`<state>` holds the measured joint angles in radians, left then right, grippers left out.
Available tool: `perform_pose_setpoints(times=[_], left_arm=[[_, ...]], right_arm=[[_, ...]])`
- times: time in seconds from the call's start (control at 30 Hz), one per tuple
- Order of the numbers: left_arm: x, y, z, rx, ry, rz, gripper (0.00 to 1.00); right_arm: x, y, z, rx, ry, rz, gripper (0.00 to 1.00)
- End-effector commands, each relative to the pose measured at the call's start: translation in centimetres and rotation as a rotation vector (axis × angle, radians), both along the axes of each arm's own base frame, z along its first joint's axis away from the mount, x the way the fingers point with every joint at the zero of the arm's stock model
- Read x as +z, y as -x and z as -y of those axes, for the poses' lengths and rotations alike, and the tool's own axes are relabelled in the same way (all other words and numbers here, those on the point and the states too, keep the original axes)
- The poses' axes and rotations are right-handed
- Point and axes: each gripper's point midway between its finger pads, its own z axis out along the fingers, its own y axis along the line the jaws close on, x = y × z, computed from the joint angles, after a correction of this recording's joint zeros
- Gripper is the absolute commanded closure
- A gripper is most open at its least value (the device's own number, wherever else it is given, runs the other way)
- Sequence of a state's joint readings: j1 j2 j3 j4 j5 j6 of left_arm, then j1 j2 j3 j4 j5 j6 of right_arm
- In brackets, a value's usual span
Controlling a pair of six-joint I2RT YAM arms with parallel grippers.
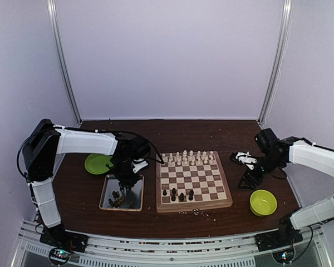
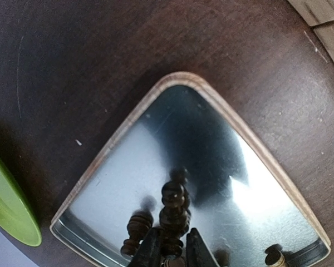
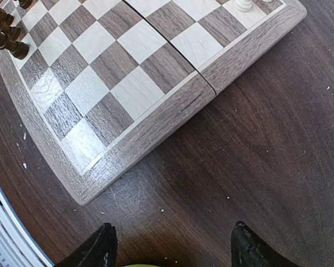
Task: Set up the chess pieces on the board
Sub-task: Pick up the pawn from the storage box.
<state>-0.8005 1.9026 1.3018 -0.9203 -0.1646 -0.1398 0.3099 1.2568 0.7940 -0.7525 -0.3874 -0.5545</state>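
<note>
Jaws: left gripper (image 2: 173, 238) tight on dark chess piece (image 2: 173, 207) in metal tray (image 2: 125, 164); right gripper (image 3: 171, 236) wide, empty.

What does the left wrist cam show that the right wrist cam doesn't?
Left wrist only: silver tray, green plate, left gripper closed on one dark chess piece. Right wrist only: the board and its checkered squares, a cream piece, the open right gripper. Both: dark table, dark pieces, some board border.
</note>
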Motion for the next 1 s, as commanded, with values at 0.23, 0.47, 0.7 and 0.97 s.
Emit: perform_pose_setpoints(times=[0.23,0.47,0.7,0.97], left_arm=[[-0.1,0.5,-0.5,-0.001,-0.048,-0.02,0.93],[1.9,0.3,1.8,-0.068,0.069,0.065,1.0],[3.1,0.6,3.9,-0.085,0.268,0.063,1.0],[4.2,1.2,3.7,-0.097,0.308,0.084,1.0]], right_arm=[[0.8,-0.3,-0.2,0.013,0.0,0.024,0.3],[0.8,-0.3,-0.2,0.011,0.001,0.022,0.3],[0.7,-0.3,-0.2,0.012,0.001,0.021,0.3],[0.7,-0.3,-0.3,0.015,-0.003,0.018,0.3]])
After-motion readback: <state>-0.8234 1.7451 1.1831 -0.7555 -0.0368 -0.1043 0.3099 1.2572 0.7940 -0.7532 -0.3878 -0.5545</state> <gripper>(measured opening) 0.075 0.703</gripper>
